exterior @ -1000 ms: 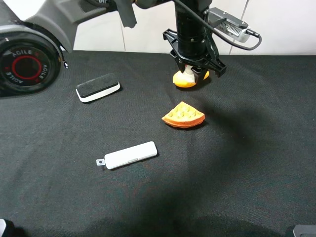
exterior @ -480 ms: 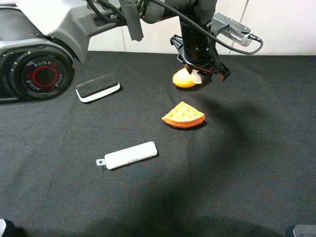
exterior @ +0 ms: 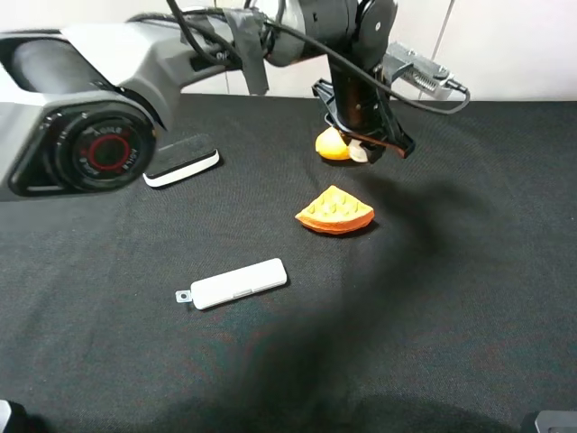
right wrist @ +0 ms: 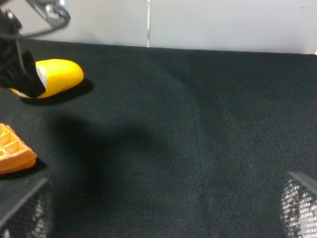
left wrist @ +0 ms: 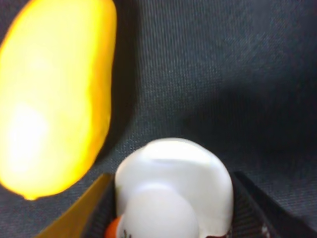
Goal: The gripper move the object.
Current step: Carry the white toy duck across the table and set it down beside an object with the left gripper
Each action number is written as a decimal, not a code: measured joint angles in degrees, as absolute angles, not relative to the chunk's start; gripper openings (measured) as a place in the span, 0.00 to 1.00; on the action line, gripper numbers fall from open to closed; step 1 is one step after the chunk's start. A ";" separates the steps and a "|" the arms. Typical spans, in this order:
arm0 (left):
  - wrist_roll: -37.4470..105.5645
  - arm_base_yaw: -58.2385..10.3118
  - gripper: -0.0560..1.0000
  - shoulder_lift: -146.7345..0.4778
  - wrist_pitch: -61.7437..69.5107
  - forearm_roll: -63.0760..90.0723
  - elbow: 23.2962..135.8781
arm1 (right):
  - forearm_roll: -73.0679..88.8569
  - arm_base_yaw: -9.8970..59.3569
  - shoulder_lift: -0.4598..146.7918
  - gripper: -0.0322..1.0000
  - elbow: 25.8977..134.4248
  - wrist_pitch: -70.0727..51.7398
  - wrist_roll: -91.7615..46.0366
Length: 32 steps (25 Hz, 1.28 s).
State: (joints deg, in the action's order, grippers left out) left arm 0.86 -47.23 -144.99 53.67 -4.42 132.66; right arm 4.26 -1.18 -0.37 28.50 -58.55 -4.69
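Observation:
The object (exterior: 360, 152), a small cream-white lumpy piece, is pinched in my left gripper (exterior: 368, 147), which is shut on it at the back of the black cloth, just right of the orange mango-shaped lump (exterior: 328, 144). The left wrist view shows the object (left wrist: 173, 181) close up between the two fingers, held above the cloth, with the lump (left wrist: 54, 94) beside it. In the right wrist view my right gripper (right wrist: 161, 218) stands open with nothing between its fingers (right wrist: 25, 213), well to the right of the lump (right wrist: 59, 74).
An orange waffle-like wedge (exterior: 334, 211) lies in front of the lump. A flat white rectangular case (exterior: 236, 283) sits nearer the front. A black-and-white eraser block (exterior: 180, 162) lies at the back left, partly behind the left arm's base (exterior: 99, 149).
The left gripper, holding the object, has shifted a little to the right and tilted, covering more of the orange lump. The left arm's base has swung further into view.

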 joint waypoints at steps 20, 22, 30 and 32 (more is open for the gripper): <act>0.86 -47.23 0.53 -147.58 49.40 -4.20 133.11 | 4.32 -1.18 -0.37 0.70 28.50 -58.55 -4.69; 0.86 -47.23 0.53 -147.58 48.69 -4.20 133.11 | 4.32 -1.18 -0.37 0.70 28.50 -58.55 -4.69; 0.86 -47.23 0.53 -149.66 47.54 -4.20 133.69 | 4.38 -1.18 -0.37 0.70 28.50 -58.55 -4.69; 0.86 -47.23 0.53 -149.66 46.93 -4.20 133.75 | 4.38 -1.18 -0.37 0.70 28.50 -58.55 -4.69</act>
State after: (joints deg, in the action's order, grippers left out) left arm 0.86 -47.23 -149.66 46.93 -4.20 133.75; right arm 4.38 -1.18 -0.37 28.50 -58.55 -4.69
